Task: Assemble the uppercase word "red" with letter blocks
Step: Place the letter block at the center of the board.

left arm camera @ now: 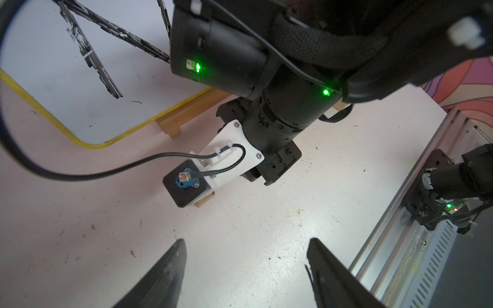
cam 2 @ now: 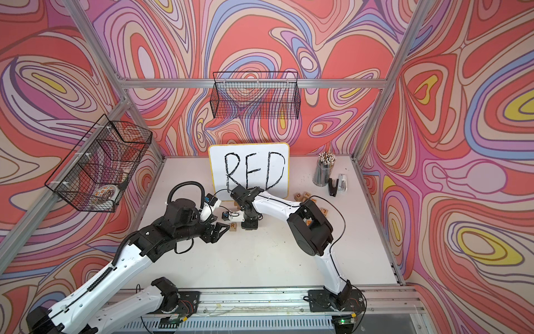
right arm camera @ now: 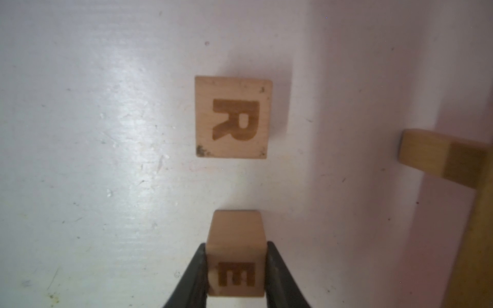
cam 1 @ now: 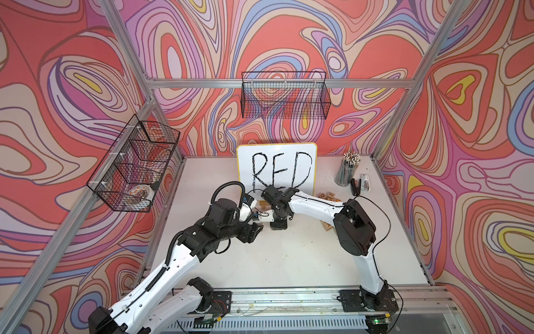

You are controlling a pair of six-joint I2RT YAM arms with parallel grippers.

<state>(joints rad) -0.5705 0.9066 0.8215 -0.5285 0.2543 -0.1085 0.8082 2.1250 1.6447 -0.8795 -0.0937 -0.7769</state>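
My right gripper is shut on a light-wood letter block printed with E, held just above the white table. A block showing R lies flat on the table just ahead of it, with a small gap between the two. The same R block shows in a top view, between the two grippers. My right gripper points straight down in front of the board. My left gripper is open and empty over bare table, and sits just left of the R block.
A white board with handwritten RED stands at the back on a wooden foot. Loose letter blocks lie to its right, partly behind the right arm. A pencil cup and a stapler stand at the back right. Wire baskets hang on the walls.
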